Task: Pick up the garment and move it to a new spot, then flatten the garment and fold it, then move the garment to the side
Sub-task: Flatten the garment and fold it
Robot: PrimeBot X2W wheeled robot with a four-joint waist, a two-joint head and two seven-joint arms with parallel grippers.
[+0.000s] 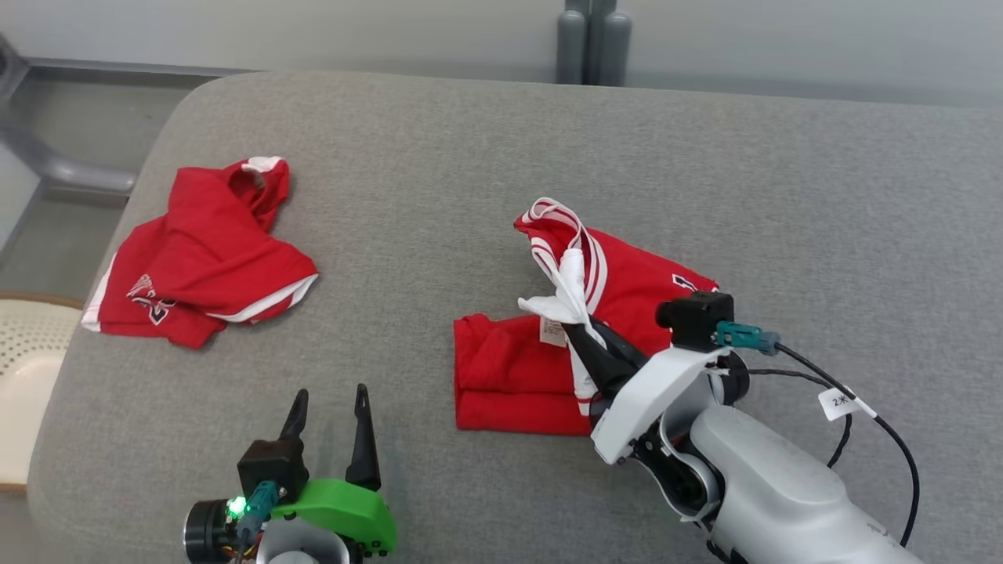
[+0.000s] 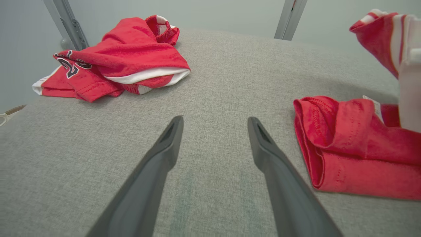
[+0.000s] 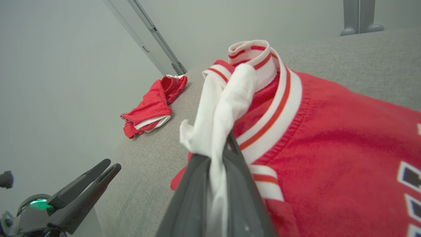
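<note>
Head view: jersey lies centre-right on the grey pad, partly folded, collar lifted; right gripper is clamped tight on a white fold of it by the collar; left gripper is spread wide and empty over bare pad at near left; second jersey lies crumpled at far left, well apart. Judgement: cloth light, soft, limp; it will likely sag and drag from a single pinch; ribbed collar and hems look the firmest holds, two corners for spreading.
</note>
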